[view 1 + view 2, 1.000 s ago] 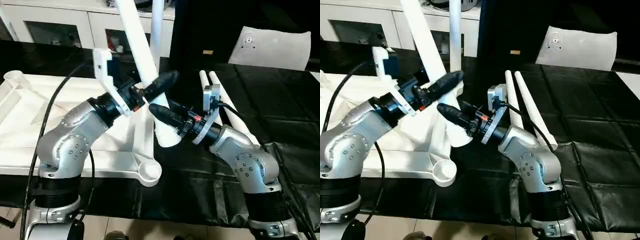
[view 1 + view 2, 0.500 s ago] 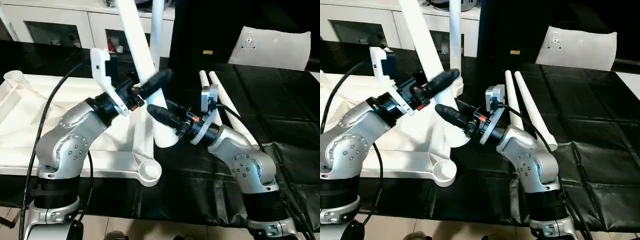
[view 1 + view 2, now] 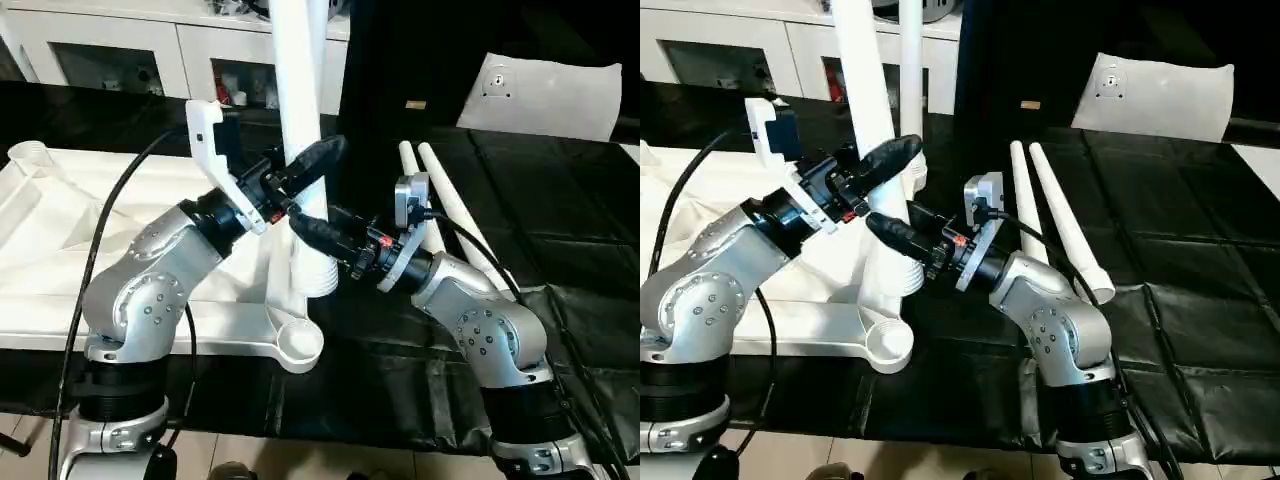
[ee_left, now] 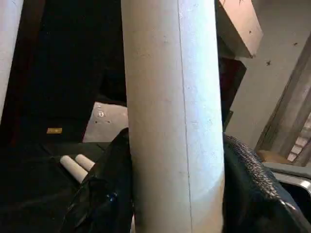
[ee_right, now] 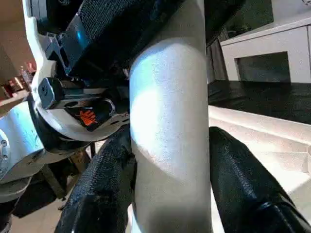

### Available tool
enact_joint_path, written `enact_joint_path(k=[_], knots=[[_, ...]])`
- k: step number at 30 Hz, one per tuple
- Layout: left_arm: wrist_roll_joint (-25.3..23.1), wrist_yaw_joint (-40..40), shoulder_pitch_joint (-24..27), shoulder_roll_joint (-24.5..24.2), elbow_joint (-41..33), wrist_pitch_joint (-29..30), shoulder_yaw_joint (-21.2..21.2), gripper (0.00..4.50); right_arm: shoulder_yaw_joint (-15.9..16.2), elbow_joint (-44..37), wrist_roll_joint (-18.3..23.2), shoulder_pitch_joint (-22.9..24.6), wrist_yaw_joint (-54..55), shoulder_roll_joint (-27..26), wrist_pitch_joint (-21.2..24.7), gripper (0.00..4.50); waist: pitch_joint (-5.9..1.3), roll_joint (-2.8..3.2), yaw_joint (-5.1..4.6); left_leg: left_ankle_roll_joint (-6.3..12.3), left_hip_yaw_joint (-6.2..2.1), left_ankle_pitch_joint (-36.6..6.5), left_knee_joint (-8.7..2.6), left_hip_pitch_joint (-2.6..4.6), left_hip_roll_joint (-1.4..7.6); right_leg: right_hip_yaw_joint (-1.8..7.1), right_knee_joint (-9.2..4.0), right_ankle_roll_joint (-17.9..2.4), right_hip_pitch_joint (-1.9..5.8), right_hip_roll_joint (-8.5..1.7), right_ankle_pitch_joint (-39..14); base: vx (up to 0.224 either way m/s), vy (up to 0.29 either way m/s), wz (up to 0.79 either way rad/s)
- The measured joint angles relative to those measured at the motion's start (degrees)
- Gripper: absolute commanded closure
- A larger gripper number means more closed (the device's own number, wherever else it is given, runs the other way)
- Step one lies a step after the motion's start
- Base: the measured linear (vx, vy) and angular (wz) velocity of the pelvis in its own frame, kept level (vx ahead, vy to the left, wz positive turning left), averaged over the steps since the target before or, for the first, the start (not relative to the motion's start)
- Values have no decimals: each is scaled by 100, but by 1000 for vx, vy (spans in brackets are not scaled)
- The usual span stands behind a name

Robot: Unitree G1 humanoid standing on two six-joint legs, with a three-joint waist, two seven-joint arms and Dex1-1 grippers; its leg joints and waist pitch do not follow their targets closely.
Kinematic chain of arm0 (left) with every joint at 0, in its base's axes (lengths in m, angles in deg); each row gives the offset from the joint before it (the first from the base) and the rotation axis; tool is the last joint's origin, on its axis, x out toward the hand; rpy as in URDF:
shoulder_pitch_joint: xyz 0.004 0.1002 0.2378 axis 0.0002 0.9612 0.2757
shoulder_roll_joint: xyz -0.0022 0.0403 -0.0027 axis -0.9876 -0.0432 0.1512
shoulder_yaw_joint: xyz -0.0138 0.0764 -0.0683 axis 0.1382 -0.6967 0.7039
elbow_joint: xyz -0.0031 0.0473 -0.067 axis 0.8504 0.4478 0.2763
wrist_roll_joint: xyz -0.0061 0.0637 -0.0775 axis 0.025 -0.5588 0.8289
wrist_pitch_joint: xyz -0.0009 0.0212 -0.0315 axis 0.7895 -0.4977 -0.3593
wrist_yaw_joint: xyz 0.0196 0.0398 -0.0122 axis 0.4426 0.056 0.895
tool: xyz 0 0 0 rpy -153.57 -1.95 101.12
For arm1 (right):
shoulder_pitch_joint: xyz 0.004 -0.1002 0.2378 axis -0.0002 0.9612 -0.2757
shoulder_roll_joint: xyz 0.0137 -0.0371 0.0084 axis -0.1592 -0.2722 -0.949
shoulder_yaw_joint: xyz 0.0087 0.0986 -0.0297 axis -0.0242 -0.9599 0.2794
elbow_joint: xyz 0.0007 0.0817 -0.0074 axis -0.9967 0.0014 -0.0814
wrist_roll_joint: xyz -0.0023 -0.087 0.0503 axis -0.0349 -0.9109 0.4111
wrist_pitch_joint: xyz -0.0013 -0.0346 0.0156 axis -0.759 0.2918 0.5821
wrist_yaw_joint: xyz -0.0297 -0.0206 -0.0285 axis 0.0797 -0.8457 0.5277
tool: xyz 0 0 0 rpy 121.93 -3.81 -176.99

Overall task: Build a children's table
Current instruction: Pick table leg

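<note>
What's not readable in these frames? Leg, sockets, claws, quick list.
- Held leg: its upper end is cut off by the top edge of both eye views.
- Its threaded lower end: the right claw hides part of it.
- Far-right socket, where the second upright leg stands: hidden behind the left claw.
- Tabletop: its left side runs off the frame.
- Left one of the two spare legs: near end hidden behind the right arm.

Left end effector [image 3: 300,172], right end effector [image 3: 312,232] both clamped, forearms converging.
</note>
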Motion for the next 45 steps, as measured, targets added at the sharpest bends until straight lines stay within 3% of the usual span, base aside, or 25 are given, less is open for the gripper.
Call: enact_joint_path(k=[5, 6, 15, 20, 26, 28, 34, 45], knots=[[-32, -270, 33, 37, -129, 0, 58, 258, 84, 54, -160, -167, 109, 29, -53, 261, -1, 7, -21, -2, 0, 1, 0, 2, 1, 0, 0, -1, 0, 1, 2, 0, 0, 0], [-76, -318, 57, 35, -188, -1, 54, 259, 89, 54, -177, -172, 140, 8, -56, 205, -2, 8, -26, -2, 0, 1, 0, 2, 1, 0, 0, 0, 0, 1, 2, 0, 0, 0], [-406, -710, 388, -12, -549, -47, 35, 260, 121, 12, -333, -91, 419, -8, -101, 129, -3, 19, -41, -2, -1, 1, 0, 3, 1, 0, -2, 0, 3, 1, 3, 0, 0, 0], [-664, -988, 722, -264, -918, 29, 52, 260, -11, -303, -438, 209, 623, 174, -166, 97, -2, 26, -69, -1, -1, 0, 0, 4, 2, 0, -4, 1, 6, 3, 3, 0, 0, 0], [-1211, -1498, 1317, -501, -1719, 140, 207, 264, -206, -1493, -492, 897, 1361, 178, -10, 41, -6, 18, -148, -2, 0, 0, -8, 5, 1, 1, -9, 30, 6, 4, -15, 0, 0, 0], [-1305, -1610, 1546, -493, -1930, 100, 309, 264, -239, -1685, -694, 1024, 1706, 62, -9, 23, -8, 15, -162, -2, -1, 1, -8, 11, 1, 1, -8, 41, 10, 4, -20, 0, 0, 0], [-1910, -1811, 2378, -910, -2298, 59, 240, 264, -284, -1758, -1432, 1258, 2719, -37, -79, 13, -11, 12, -187, -2, -5, 1, -9, 8, 0, 2, -9, 47, 5, 6, -19, 0, 0, 0], [-2757, -2468, 2642, -894, -2513, -103, 164, 264, -137, -1643, -1968, 1638, 3253, -94, -222, 13, -39, -28, -183, -2, -10, 0, -9, 10, -2, 5, -10, 55, 8, 6, -21, 0, 0, 0]])
